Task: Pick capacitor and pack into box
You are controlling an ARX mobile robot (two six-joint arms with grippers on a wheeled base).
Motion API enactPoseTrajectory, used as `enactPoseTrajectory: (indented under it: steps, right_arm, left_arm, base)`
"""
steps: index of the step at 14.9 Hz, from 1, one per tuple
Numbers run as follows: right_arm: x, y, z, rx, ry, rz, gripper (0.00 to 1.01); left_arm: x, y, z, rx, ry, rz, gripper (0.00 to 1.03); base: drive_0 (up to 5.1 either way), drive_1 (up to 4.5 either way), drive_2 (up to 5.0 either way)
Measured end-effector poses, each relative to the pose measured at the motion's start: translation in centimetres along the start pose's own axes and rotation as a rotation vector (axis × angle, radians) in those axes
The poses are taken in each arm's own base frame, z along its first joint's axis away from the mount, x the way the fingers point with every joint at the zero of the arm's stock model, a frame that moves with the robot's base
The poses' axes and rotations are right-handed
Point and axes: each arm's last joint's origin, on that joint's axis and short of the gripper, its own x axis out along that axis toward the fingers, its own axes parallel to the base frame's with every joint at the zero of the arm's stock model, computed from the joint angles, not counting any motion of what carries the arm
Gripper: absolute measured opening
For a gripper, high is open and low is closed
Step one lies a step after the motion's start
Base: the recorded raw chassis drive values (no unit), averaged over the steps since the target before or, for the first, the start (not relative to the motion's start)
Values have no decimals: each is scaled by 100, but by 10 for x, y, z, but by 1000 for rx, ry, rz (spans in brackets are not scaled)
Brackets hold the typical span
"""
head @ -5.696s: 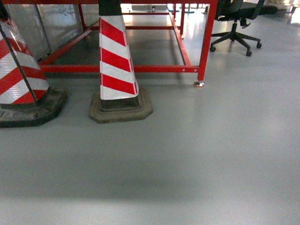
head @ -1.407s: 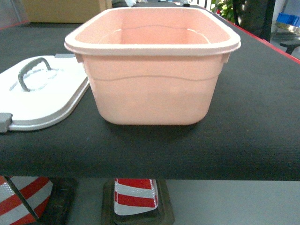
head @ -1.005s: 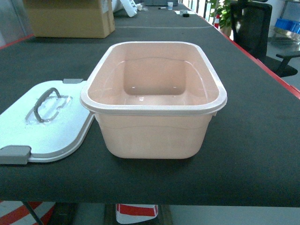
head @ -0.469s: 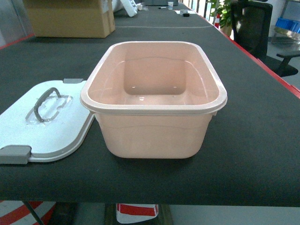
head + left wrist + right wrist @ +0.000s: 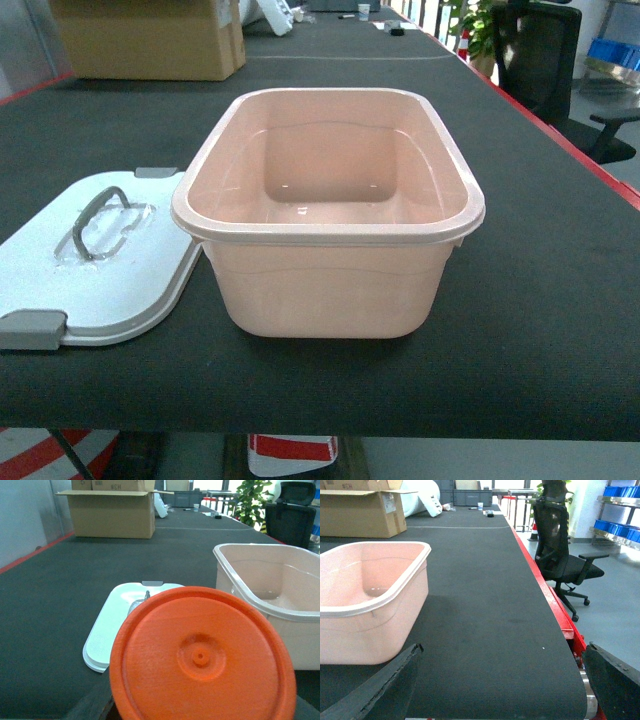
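The pale pink box (image 5: 330, 285) stands open on the black table, with nothing showing inside it. Its white lid (image 5: 120, 280) with grey handle lies flat to its left. No gripper shows in the head view. In the left wrist view the round orange end of the capacitor (image 5: 200, 655) fills the foreground, held by my left gripper (image 5: 200, 711); a dark finger (image 5: 92, 706) shows on each side of it. It hangs near the table's front edge, short of the lid (image 5: 112, 625) and left of the box (image 5: 270, 600). My right gripper (image 5: 502, 680) is open and empty, to the right of the box (image 5: 375, 610).
A brown cardboard carton (image 5: 150, 40) sits at the table's far left. The table's red right edge (image 5: 560, 622) drops to the floor, where a black office chair (image 5: 565, 560) stands. Blue bins (image 5: 620, 490) are on shelves beyond. A striped cone (image 5: 290, 455) stands under the table.
The head view rose from the floor and cones to looking down into the box. Nothing has moved in the last second.
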Motion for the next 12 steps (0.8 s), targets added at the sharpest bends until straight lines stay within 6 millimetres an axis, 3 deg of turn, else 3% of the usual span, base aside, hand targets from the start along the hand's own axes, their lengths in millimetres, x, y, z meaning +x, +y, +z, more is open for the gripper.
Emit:
enactPoseTrajectory:
  steps: [4, 6, 9, 11, 12]
  right_arm:
    - [0, 0, 0, 0, 0, 0, 98]
    - [0, 0, 0, 0, 0, 1, 98]
    - [0, 0, 0, 0, 0, 0, 98]
    - [0, 0, 0, 0, 1, 0, 98]
    - [0, 0, 0, 0, 0, 0, 98]
  left_arm:
    - [0, 0, 0, 0, 0, 0, 44]
    - [18, -2, 12, 7, -24, 19, 44]
    - [81, -33, 48, -4, -115, -147, 44]
    - [149, -76, 78, -13, -175, -264, 44]
    - [179, -102, 76, -2, -150, -299, 44]
  base:
    - [0, 0, 0]
    - [0, 0, 0]
    - [0, 0, 0]
    - [0, 0, 0]
    - [0, 0, 0]
